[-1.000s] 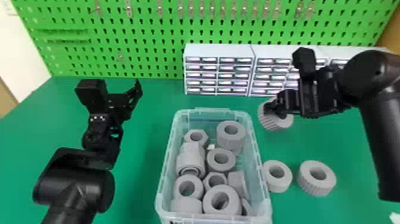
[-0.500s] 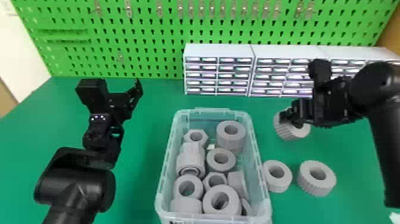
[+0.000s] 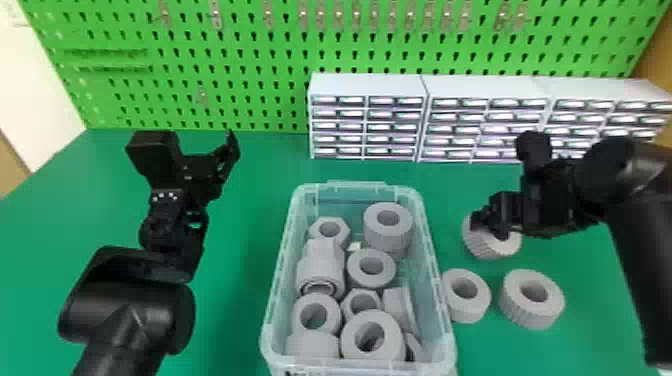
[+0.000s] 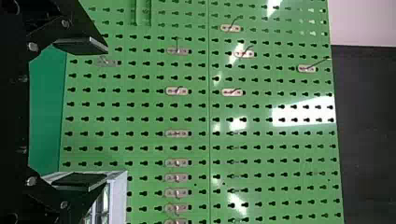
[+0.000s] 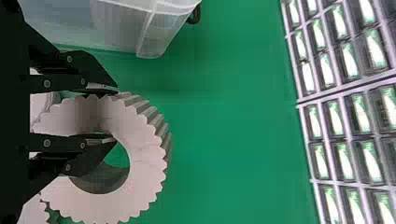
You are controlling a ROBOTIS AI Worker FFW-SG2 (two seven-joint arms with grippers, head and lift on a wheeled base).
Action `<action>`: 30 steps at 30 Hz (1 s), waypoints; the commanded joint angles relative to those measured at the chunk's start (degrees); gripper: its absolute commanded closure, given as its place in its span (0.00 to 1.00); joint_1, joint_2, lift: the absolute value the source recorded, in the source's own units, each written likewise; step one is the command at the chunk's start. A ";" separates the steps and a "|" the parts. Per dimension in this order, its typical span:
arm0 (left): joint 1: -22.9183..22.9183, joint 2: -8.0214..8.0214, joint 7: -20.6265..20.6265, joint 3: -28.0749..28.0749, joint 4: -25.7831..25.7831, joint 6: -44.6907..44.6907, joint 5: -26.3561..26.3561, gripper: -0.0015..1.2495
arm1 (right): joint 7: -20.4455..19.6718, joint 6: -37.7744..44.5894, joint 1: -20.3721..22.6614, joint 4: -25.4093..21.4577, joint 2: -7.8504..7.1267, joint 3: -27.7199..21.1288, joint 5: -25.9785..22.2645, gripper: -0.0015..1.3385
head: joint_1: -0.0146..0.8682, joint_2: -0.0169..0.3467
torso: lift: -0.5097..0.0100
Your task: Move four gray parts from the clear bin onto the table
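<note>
The jaws of the right gripper [image 5: 116, 114] are clamped across the wall of a ridged gray ring [image 5: 140, 161], one finger in its hole, one outside. In the head view the ring is right of the bin, looking slightly tilted; whether it touches the green table [image 3: 235, 320] I can't tell. Opened while tilted, it could drop on its edge and roll. The finger in the hole could also snag and drag it during withdrawal.

From it, a gray ring [image 3: 467, 305] sits at seven o'clock and another [image 3: 530, 310] at five; drifting that way as it lowers could bump either. The clear bin [image 3: 444, 330] lies towards nine, its crowded parts likely to hamper the fourth pick. Beyond, near half past nine, the left gripper [image 4: 105, 113] waits, jaws apart.
</note>
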 commanded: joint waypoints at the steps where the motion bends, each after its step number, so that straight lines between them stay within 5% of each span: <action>1: 0.00 -0.10 -0.01 0.01 0.07 0.00 -0.03 0.24 | 0.05 -1.86 0.02 2.73 0.00 0.64 -0.10 0.70 | 0.80 0.24 | 0.88; 30: -0.08 -0.54 -0.01 0.01 0.07 0.00 -0.30 0.24 | 0.05 -7.40 -0.51 9.76 0.00 2.31 -0.98 0.67 | 0.80 0.24 | 0.88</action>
